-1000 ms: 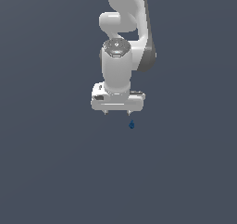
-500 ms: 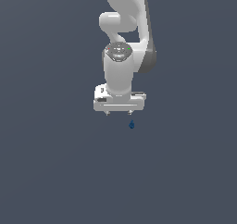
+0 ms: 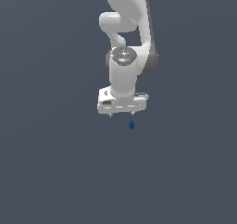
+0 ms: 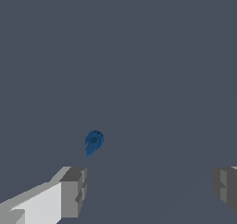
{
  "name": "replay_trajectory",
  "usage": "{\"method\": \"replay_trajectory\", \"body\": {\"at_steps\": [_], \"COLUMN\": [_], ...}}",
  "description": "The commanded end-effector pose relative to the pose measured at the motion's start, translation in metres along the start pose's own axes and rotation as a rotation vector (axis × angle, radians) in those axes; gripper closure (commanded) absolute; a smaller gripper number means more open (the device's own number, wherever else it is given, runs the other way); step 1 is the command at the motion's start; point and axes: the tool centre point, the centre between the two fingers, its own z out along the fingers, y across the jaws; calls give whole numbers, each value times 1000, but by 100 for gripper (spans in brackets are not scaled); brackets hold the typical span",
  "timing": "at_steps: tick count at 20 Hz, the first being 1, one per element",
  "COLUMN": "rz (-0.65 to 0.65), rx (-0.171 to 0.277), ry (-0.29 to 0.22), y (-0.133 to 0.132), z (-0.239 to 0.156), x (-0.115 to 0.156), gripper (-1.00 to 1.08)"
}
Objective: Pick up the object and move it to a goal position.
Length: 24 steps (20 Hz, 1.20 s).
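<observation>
- I have the white two-fingered gripper (image 3: 121, 114) hanging above the flat grey-blue floor (image 3: 51, 163), fingers pointing down, with nothing between them — the jaws stand spread wide, as the wrist view shows with one grey finger pad (image 4: 74, 191) on one side and the other at the far edge of the picture.
- The tiny dark blue teardrop-shaped object (image 3: 131, 124) lies on the floor just beside the gripper, a little toward the exterior view's right of its middle and nearer the camera; nothing touches it.
- In the wrist view the object (image 4: 94, 141) sits close to one finger pad, not midway between the two, and ahead of the line joining them — so I judge the step in hand to be lining up while already descending.
- To do this well I would shift the hand sideways and forward until the piece sits centred in the gap, and only then lower all the way.
- The piece is far smaller than the fingers, so I would go down until the tips nearly meet the floor; closing too high would likely miss it.
- Its long axis looks slanted against the finger line; I cannot tell the exact angle, but closing across the narrow width seems the safer grip.
- No goal marker shows in either view.
</observation>
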Motion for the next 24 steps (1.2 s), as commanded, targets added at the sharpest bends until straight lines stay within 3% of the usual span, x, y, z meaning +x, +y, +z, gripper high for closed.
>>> {"method": "replay_trajectory", "body": {"at_steps": [1, 12, 24], "rz": [-50, -316, -351], "rx": [-1, -2, -1], "ry": [0, 8, 8], "y": [-9, -55, -61], "z": [9, 54, 69], "x": [-1, -13, -16], "gripper": [-92, -92, -92]}}
